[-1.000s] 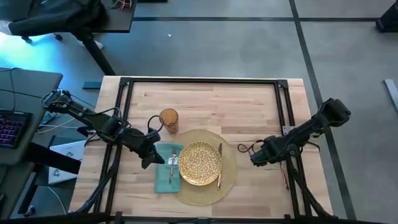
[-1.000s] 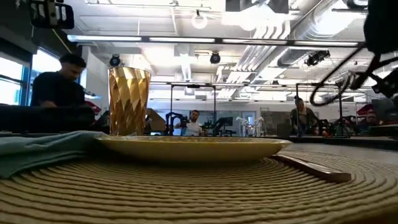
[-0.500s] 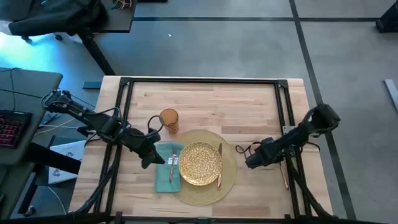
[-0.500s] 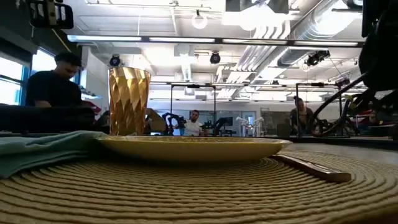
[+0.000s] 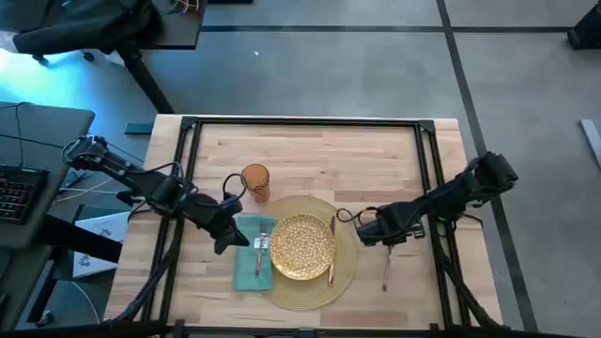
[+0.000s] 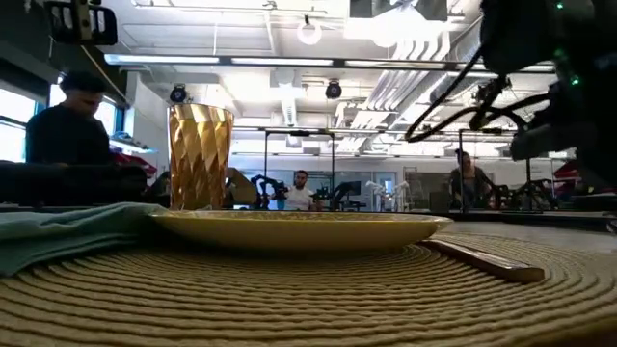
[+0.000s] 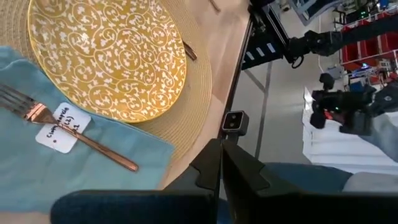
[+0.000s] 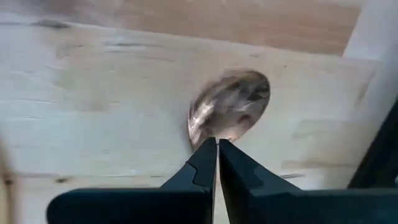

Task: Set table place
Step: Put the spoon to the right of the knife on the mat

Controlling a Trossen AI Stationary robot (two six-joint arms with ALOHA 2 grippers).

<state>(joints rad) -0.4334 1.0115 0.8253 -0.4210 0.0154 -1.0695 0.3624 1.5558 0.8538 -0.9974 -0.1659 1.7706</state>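
Just right of the mat [image 5: 346,272], the right claw [image 5: 365,232] has swung in from the table's [image 5: 329,150] edge, fingers pinched on the spoon [image 5: 385,268], bringing the last piece near its place beside the knife [image 5: 331,252]. The left claw [image 5: 225,242], closed and empty, waits beside the napkin [image 5: 246,274].

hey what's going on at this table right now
Two robot arms are setting a place on the wooden table. The plate, the fork on the teal napkin, the knife and the tumbler are laid out. The right claw, shut on the spoon, is beside the placemat. The left claw waits, shut, by the napkin.
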